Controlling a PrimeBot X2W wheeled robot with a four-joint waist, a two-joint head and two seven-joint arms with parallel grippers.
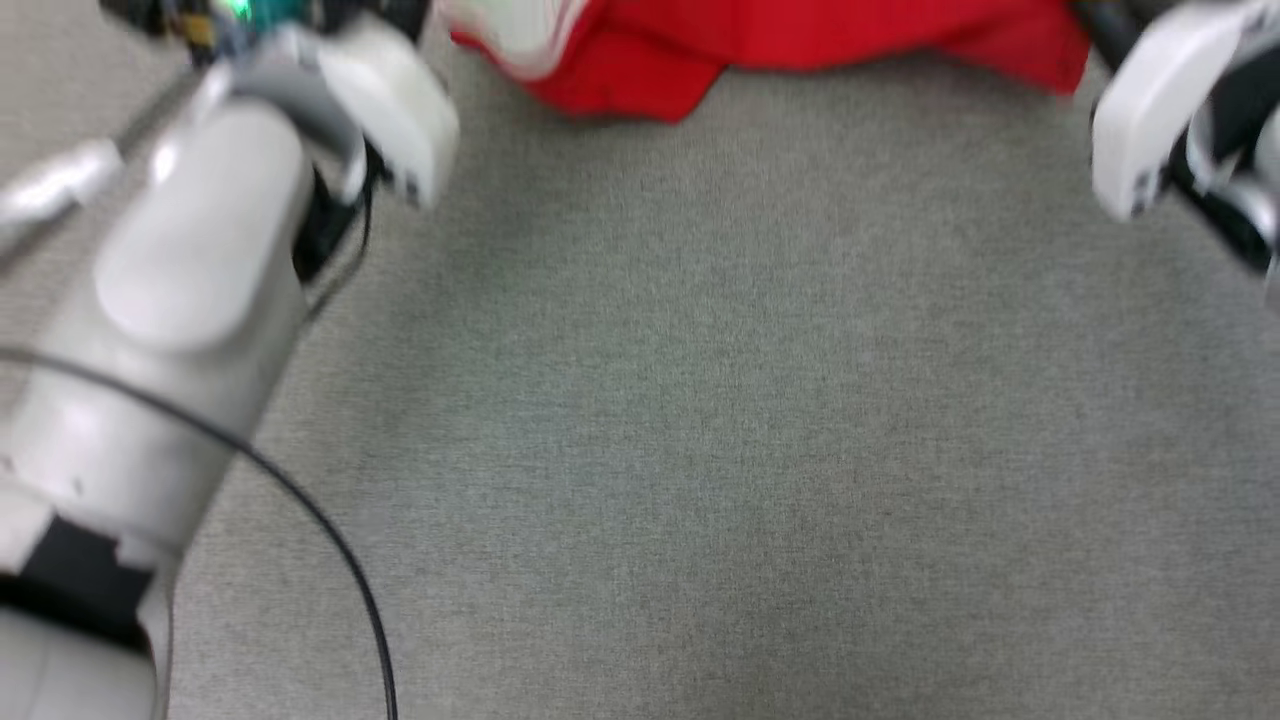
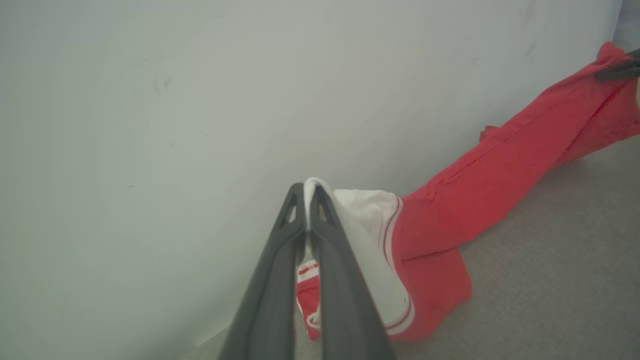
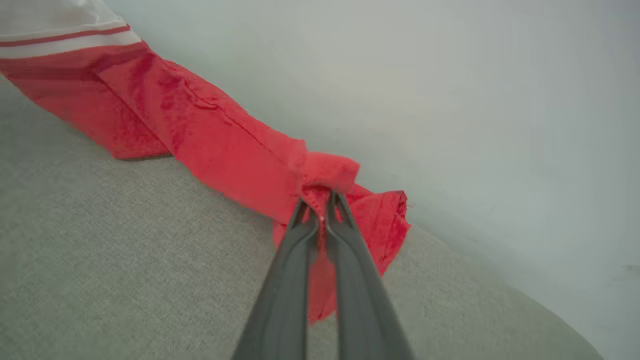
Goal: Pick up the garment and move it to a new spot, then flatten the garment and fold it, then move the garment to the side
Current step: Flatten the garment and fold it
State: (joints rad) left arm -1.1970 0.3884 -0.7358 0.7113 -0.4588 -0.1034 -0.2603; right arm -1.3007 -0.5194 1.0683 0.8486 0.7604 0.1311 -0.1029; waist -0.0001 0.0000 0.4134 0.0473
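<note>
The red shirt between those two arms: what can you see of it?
The garment is a red shirt of thin, faintly shiny cloth, with a white sleeve trimmed in red-and-white stripes. It hangs bunched and stretched lengthwise between two pinches: the left fingers are shut on the white sleeve, the right fingers on a crumpled red edge. Its lower folds sag onto the grey surface, close to a pale wall. Any print is hidden.

Head view heavily motion-blurred, pale forearm (image 1: 190, 250) and garment (image 1: 800, 40) edges smeared. Wrist views sharper, soft even diffuse light, no glare, thin dark shadow under the red cloth, mild wide-angle bending toward frame edges
</note>
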